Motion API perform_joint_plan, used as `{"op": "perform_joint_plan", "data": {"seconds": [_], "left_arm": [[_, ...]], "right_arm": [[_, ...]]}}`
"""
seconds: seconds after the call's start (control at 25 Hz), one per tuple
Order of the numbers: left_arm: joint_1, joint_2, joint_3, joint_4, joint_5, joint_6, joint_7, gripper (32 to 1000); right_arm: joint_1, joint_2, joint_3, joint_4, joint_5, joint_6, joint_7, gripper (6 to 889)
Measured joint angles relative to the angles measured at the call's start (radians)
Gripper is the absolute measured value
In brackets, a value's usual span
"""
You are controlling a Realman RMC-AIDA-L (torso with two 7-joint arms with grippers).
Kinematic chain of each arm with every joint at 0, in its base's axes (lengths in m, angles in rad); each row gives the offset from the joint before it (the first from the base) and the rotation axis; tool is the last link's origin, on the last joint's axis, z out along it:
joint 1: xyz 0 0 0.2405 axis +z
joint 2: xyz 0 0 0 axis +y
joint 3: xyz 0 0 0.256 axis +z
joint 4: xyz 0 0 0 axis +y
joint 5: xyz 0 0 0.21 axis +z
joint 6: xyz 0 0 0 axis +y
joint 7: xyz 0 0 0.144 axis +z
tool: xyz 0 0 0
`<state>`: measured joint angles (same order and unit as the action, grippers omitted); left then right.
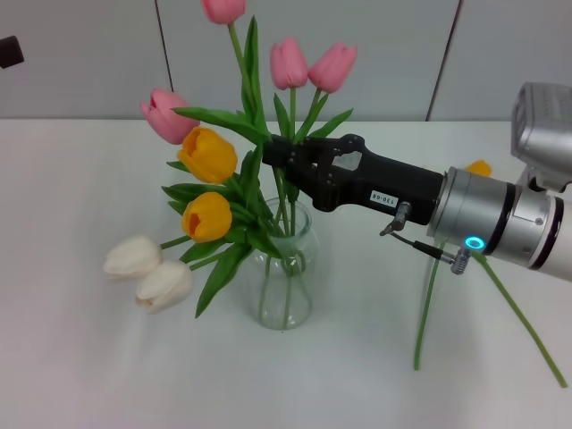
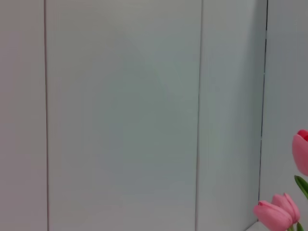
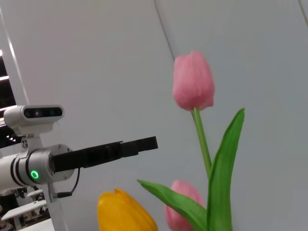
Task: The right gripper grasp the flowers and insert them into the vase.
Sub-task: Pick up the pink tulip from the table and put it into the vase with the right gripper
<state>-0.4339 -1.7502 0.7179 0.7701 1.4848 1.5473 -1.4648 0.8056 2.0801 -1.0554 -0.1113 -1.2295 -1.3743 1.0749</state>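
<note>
Vase [image 1: 284, 295] on worktop [image 1: 80, 357] holds flowers [image 1: 210, 156]: four pink, two orange, two white. Right gripper [image 1: 279, 159], arm horizontal, pinches stems above the neck. Left gripper [image 3: 144, 143] raised aside, state unclear.

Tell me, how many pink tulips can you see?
4 in the head view: one at the top, two side by side above the right gripper, one on the left above the orange blooms. Leaves may hide more.

Pink, orange, white flowers [image 1: 234, 170] sit in clear vase [image 1: 288, 295]; stems inside.
</note>
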Motion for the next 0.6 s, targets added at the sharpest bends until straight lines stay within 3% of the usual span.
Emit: {"op": "perform_joint_plan", "data": {"seconds": [0.6], "left_arm": [[0.001,0.0000,0.000,0.000,0.000,0.000,0.000,772]], "right_arm": [[-0.044,0.000,-0.029,-0.010,-0.001,0.023,-0.115,60]]}}
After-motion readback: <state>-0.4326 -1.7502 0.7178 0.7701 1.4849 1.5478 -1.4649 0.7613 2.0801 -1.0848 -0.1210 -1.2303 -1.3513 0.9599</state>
